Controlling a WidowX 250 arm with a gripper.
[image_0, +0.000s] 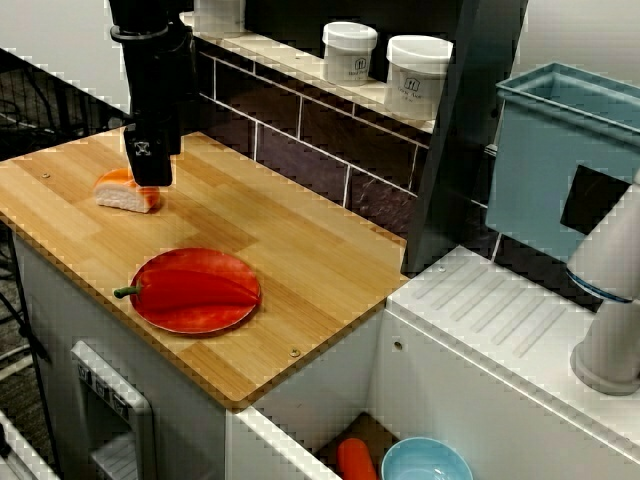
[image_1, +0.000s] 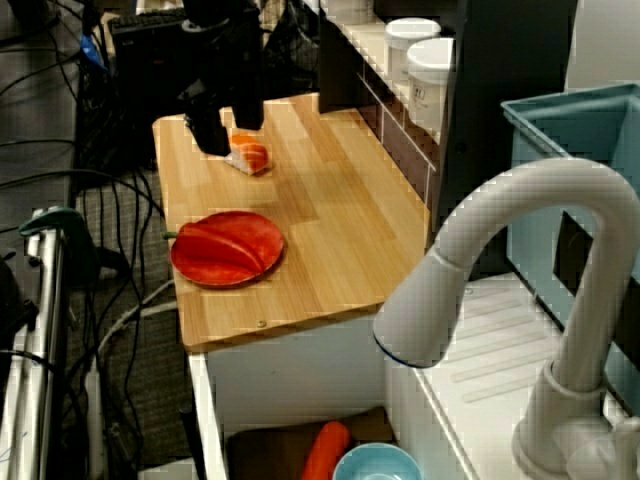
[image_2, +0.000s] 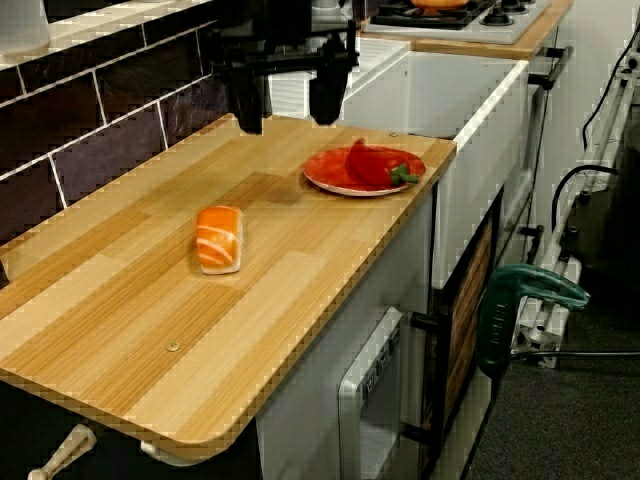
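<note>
A piece of salmon sushi (image_0: 128, 192), orange on white rice, lies on the wooden counter (image_0: 300, 260) near its far left end. My black gripper (image_2: 288, 115) hangs open above the counter beside it. In the view from over the tap, its fingers (image_1: 211, 135) stand to the left of the sushi (image_1: 250, 157), a little above it. Seen from the counter's end, the sushi (image_2: 219, 238) lies alone with nothing gripping it. A red plate (image_0: 200, 325) nearer the front edge carries a red pepper (image_0: 190, 285).
Two white jars (image_0: 349, 50) (image_0: 417, 75) stand on the tiled ledge behind the counter. A blue bin (image_0: 560, 150) and a white tap (image_1: 520, 260) are at the sink end. Below them lie a blue bowl (image_0: 427, 462) and a carrot (image_0: 355, 458).
</note>
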